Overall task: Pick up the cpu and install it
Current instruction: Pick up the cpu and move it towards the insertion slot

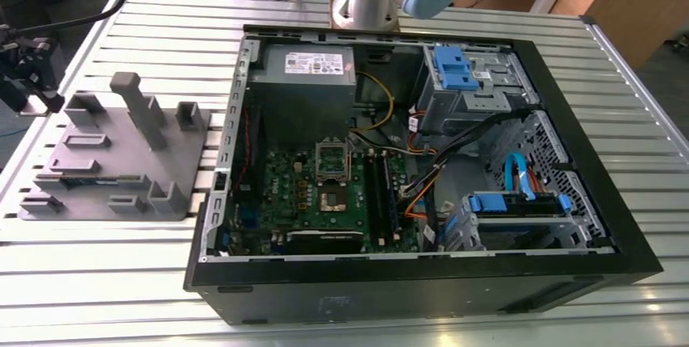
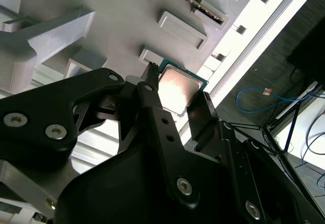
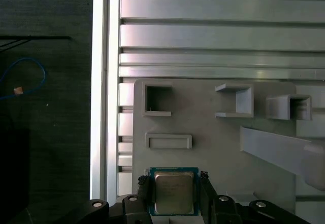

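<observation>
The cpu (image 3: 173,192) is a small square chip with a shiny metal top and a green rim; it sits between the two black fingers of my gripper (image 3: 174,179) in both wrist views. The fingers (image 2: 152,99) press against its opposite edges, so the gripper (image 2: 176,88) is shut on the cpu (image 2: 179,89). It hangs over one edge of the grey plastic tray (image 3: 223,148). It does not touch the tray. In the exterior view my gripper (image 1: 32,98) is at the far left, beside the tray (image 1: 119,161).
An open computer case (image 1: 420,161) lies on the slatted metal table (image 1: 108,266) to the exterior view's right of the tray. Its green motherboard holds a silver socket frame (image 1: 331,176). The tray carries upright blocks (image 1: 129,101). Blue drive brackets (image 1: 457,68) and cables fill the case's right half.
</observation>
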Controlling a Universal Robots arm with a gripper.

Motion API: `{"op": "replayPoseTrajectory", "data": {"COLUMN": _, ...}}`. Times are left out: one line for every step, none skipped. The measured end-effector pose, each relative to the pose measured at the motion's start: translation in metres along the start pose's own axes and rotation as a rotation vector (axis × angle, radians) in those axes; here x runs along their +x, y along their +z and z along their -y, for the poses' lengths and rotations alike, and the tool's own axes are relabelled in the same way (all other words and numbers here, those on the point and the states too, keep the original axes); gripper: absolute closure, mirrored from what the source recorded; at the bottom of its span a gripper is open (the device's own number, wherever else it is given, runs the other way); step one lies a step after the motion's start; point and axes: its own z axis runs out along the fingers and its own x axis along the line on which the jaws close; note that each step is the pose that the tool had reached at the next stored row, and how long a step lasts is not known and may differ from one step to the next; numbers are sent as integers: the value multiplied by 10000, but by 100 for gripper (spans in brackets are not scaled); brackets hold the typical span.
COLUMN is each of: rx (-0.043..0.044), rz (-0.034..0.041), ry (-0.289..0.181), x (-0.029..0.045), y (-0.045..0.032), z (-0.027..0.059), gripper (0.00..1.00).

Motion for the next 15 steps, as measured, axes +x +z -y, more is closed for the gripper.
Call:
{"op": "replayPoseTrajectory", "data": {"rx": 0, "rz": 0, "ry": 0, "x": 0, "y": 0, "z": 0, "gripper": 53}}
{"op": "replayPoseTrajectory", "data": {"rx": 0, "rz": 0, "ry": 0, "x": 0, "y": 0, "z": 0, "gripper": 53}}
{"op": "replayPoseTrajectory", "data": {"rx": 0, "rz": 0, "ry": 0, "x": 0, "y": 0, "z": 0, "gripper": 53}}
{"op": "replayPoseTrajectory", "data": {"rx": 0, "rz": 0, "ry": 0, "x": 0, "y": -2, "z": 0, "gripper": 53}}
{"op": "replayPoseTrajectory", "data": {"rx": 3, "rz": -6, "ry": 0, "x": 0, "y": -11, "z": 0, "gripper": 53}}
{"op": "replayPoseTrajectory", "data": {"rx": 2, "rz": -4, "ry": 0, "x": -1, "y": -19, "z": 0, "gripper": 53}}
{"op": "replayPoseTrajectory", "data": {"rx": 2, "rz": 0, "ry": 0, "x": -1, "y": -29, "z": -1, "gripper": 53}}
{"op": "replayPoseTrajectory", "data": {"rx": 5, "rz": -2, "ry": 0, "x": -1, "y": -43, "z": -1, "gripper": 53}}
{"op": "replayPoseTrajectory", "data": {"rx": 7, "rz": -2, "ry": -1, "x": -2, "y": -57, "z": -1, "gripper": 53}}
{"op": "replayPoseTrajectory", "data": {"rx": 9, "rz": 0, "ry": -1, "x": -2, "y": -72, "z": -2, "gripper": 53}}
{"op": "replayPoseTrajectory", "data": {"rx": 12, "rz": -1, "ry": -1, "x": -2, "y": -87, "z": -2, "gripper": 53}}
{"op": "replayPoseTrajectory", "data": {"rx": 13, "rz": 0, "ry": -1, "x": -2, "y": -97, "z": -3, "gripper": 53}}
{"op": "replayPoseTrajectory", "data": {"rx": 13, "rz": 1, "ry": 0, "x": -2, "y": -100, "z": -3, "gripper": 53}}
{"op": "replayPoseTrajectory", "data": {"rx": 13, "rz": 1, "ry": 0, "x": -2, "y": -100, "z": -3, "gripper": 53}}
{"op": "replayPoseTrajectory", "data": {"rx": 12, "rz": 3, "ry": 0, "x": -2, "y": -100, "z": -3, "gripper": 53}}
